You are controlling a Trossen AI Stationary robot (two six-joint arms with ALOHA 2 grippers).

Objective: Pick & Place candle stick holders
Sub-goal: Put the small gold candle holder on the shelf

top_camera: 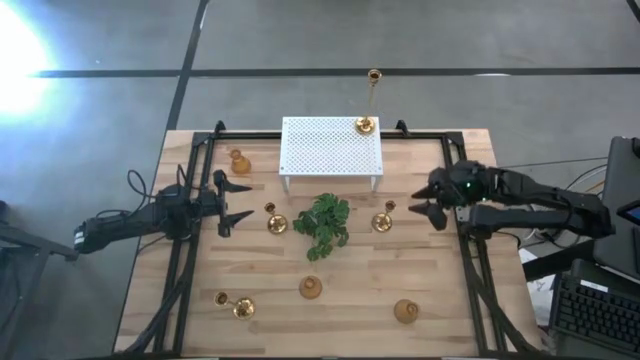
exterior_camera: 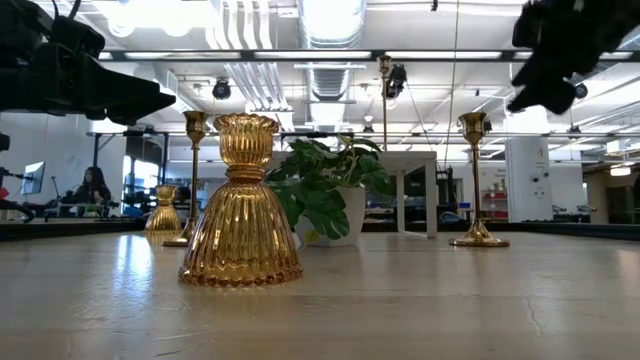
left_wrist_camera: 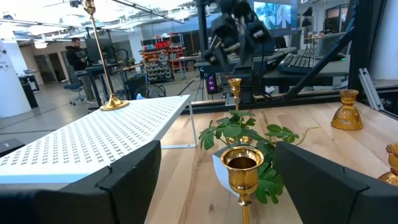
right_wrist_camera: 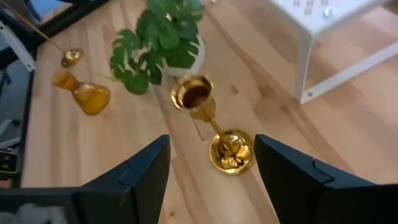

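Both claws hang above the counter (top_camera: 420, 300) in the high view: the left claw (top_camera: 238, 203) wide apart near a short holder (top_camera: 274, 220), the right claw (top_camera: 430, 203) spread beside another short holder (top_camera: 383, 219). A tall holder (top_camera: 368, 104) stands on the white stand (top_camera: 320, 150); a plant (top_camera: 322, 224) sits mid-counter.

Low view: a squat holder (exterior_camera: 240, 205) stands nearest, with stems behind.

Left wrist view: wide fingers (left_wrist_camera: 130, 180) flank a holder's cup (left_wrist_camera: 242, 168).

Right wrist view: spread fingers (right_wrist_camera: 140, 171) hang over an upright holder (right_wrist_camera: 214, 124), gripping nothing.
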